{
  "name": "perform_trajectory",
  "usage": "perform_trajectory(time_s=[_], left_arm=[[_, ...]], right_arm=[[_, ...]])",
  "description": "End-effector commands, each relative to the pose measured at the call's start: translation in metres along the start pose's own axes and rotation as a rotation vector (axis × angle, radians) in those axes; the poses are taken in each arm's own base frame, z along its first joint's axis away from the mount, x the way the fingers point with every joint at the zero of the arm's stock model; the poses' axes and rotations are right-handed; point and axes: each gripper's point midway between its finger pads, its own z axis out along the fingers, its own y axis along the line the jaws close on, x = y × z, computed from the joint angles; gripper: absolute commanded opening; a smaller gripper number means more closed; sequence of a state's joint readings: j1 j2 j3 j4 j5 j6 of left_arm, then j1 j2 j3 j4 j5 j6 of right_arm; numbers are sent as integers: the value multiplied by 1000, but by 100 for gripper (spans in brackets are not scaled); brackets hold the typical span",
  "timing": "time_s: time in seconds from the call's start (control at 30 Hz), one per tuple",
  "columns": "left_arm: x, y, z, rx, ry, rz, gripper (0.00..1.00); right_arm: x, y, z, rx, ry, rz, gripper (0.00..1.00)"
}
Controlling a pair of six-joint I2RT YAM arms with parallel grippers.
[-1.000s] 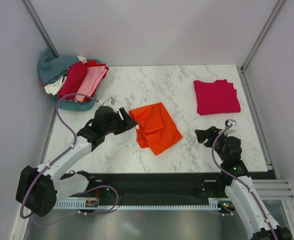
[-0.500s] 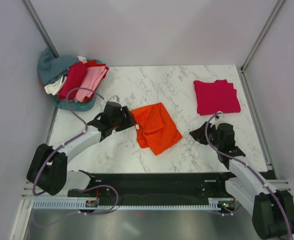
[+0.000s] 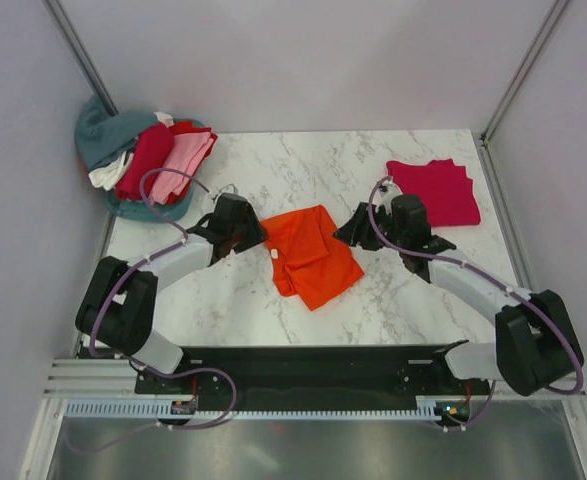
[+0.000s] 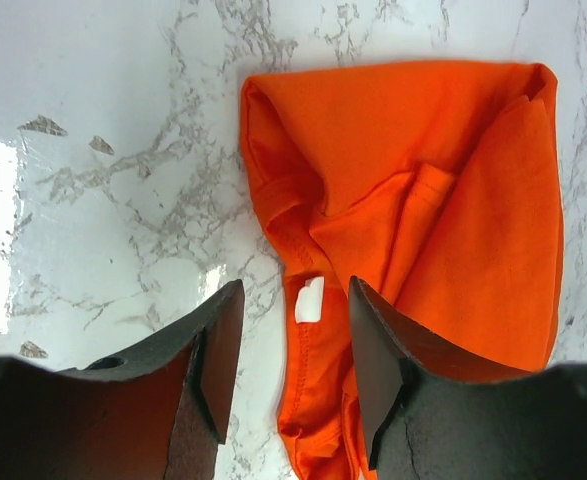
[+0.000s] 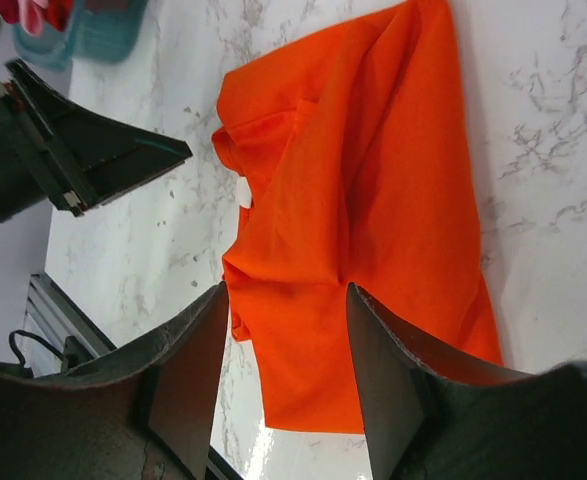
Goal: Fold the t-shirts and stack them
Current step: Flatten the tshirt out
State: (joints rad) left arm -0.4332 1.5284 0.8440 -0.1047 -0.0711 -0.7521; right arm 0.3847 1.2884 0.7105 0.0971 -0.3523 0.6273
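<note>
Both jaws wide open, nothing held.
Left gripper [image 4: 296, 290] and right gripper [image 5: 288, 290] hover at either side of the rumpled orange t-shirt [image 3: 311, 255], which lies on the marble table [image 3: 373, 160].

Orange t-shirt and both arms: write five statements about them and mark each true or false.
1. The orange t-shirt lies on the marble table between the two arms' fingers. True.
2. The fingers of the left gripper are shut on the orange t-shirt. False: they stand apart over its near edge, pinching nothing.
3. The crimson-pink t-shirt lies folded at the far right of the table. True.
4. The pile of other shirts sits in the far right corner. False: it is in the far left corner.
5. The right gripper holds the crimson-pink t-shirt. False: its fingers are open and empty, and point at the orange one.
</note>
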Motion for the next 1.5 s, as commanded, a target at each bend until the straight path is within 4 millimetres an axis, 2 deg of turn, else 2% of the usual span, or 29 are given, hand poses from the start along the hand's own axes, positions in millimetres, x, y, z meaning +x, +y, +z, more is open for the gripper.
perform_trajectory(time_s=[0.0,0.07,0.1,0.17,0.2,0.33,0.63,0.7,0.73,0.77,0.87,0.9,0.97,1.0,1.07,1.1,1.17,1.2,1.33,1.37,1.4,1.43,1.47], left_arm=[[-29,-14,5,24,-76,-36,54],[-28,-11,12,14,-60,-40,54],[-30,-12,14,16,-60,-42,55],[-31,-12,17,18,-53,-46,55],[-30,-12,22,13,-44,-46,55],[-29,-10,35,7,-15,-48,52],[-29,-15,51,10,7,-48,42],[-29,-17,55,20,10,-45,27],[-29,-18,56,24,13,-44,23],[-29,-19,57,26,15,-44,23],[-29,-20,61,27,20,-42,22],[-28,-20,61,26,21,-40,19],[-29,-19,61,26,19,-31,12],[-32,-20,59,30,12,-27,5],[-34,-18,54,27,3,-16,2],[-41,-18,48,27,-15,-13,2],[-49,-14,40,7,-46,5,2],[-55,-13,35,2,-62,9,2],[-83,-16,3,0,-145,47,2],[-89,-17,-4,4,-163,49,2],[-96,-17,-11,5,-176,47,2],[-99,-21,-22,26,-176,53,2],[-112,-30,-43,59,-212,55,2]], right_arm=[[-4,15,18,10,35,-54,59],[7,9,31,45,83,-59,59],[5,18,36,34,87,-77,59],[15,9,48,77,129,-79,59],[14,12,52,79,131,-88,59],[27,3,70,131,181,-106,57],[42,-3,81,228,196,-201,54],[44,0,82,214,205,-195,47],[44,1,82,206,209,-196,40],[45,2,82,205,212,-195,38],[42,4,81,202,208,-197,22],[40,5,81,201,200,-199,11],[36,7,79,201,189,-204,3],[31,11,77,196,174,-208,0],[26,12,73,210,167,-223,0],[16,16,70,209,140,-229,0],[10,15,64,235,128,-241,0],[-1,21,59,231,100,-250,0],[-27,26,43,240,47,-244,0],[-37,22,39,250,28,-233,0],[-49,26,31,243,-5,-229,0],[-55,24,25,252,-16,-220,0],[-68,16,18,273,-42,-198,0]])
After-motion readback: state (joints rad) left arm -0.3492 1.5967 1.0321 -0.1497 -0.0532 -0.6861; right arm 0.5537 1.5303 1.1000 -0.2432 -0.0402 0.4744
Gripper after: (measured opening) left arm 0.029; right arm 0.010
